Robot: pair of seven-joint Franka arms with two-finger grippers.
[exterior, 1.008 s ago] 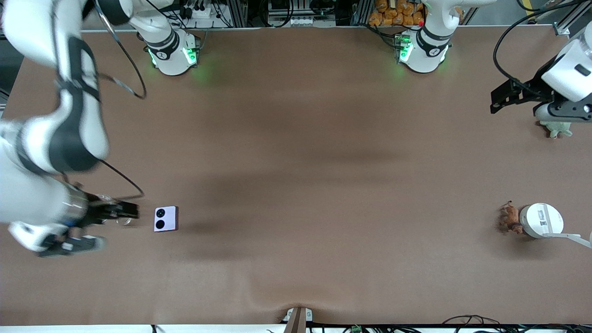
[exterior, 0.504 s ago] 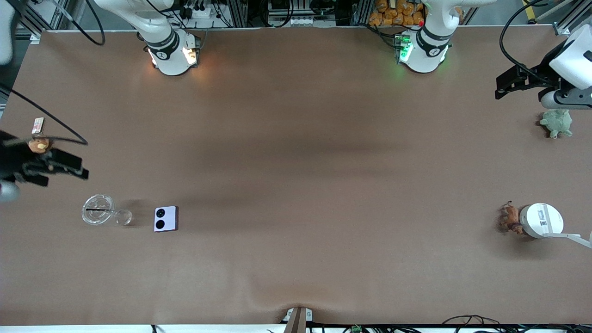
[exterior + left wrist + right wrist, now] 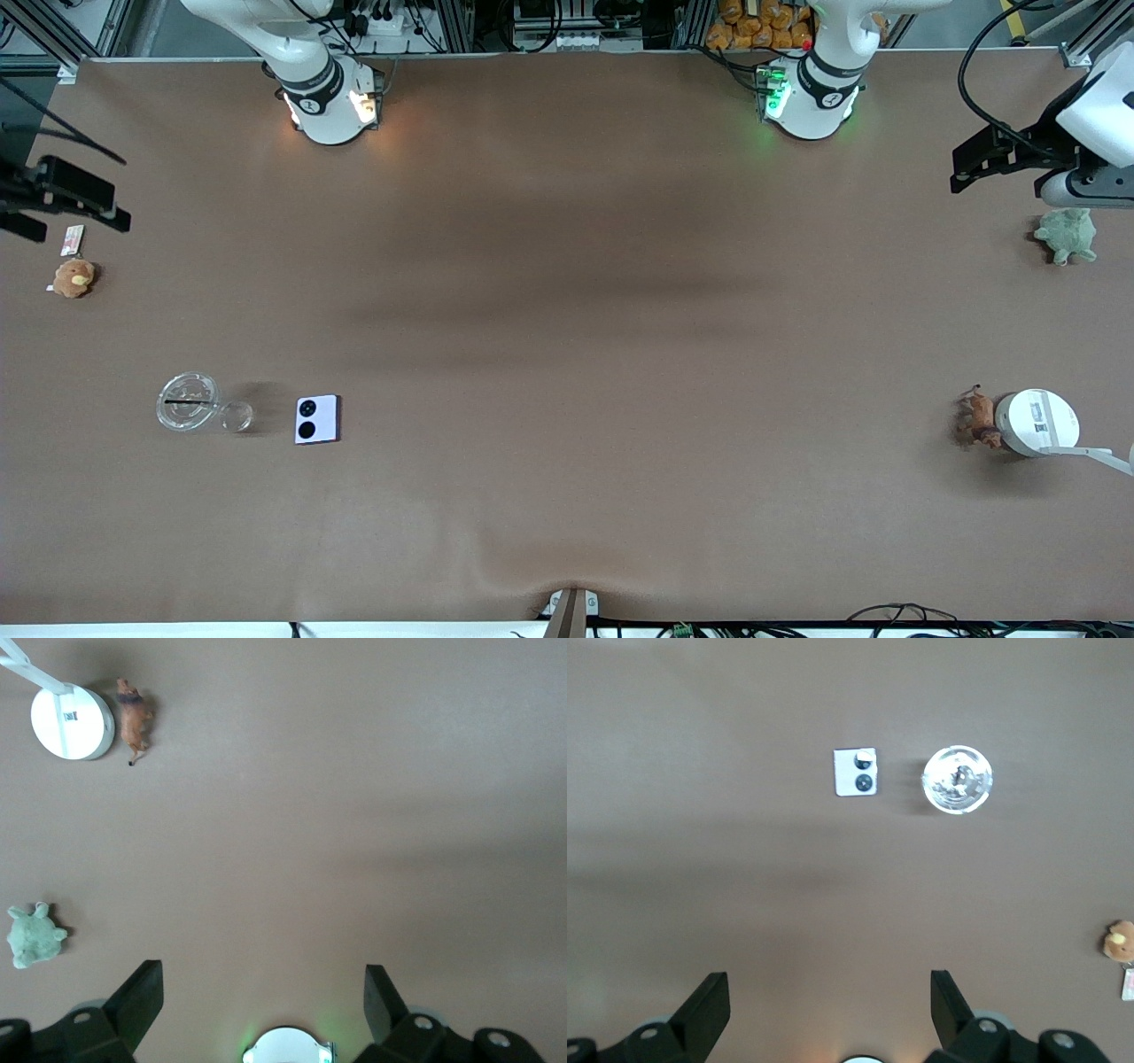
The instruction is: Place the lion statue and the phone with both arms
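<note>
While both arms hang high at their own ends of the bench (image 3: 567, 354), we see the left gripper (image 3: 263, 997) and the right gripper (image 3: 830, 997) with jaws spread wide and nothing between them. Our phone (image 3: 316, 419) lies flat toward the right arm's end, just beside a clear glass dish (image 3: 188, 401) and nearer the front camera than the right gripper, so the right arm is the closer one. Our lion statue (image 3: 978, 417) lies toward the left arm's end, touching or nearly touching a white round puck (image 3: 1036, 423), its long axis running along the puck's side, with the left gripper up by the green plush toy (image 3: 1067, 236).
</note>
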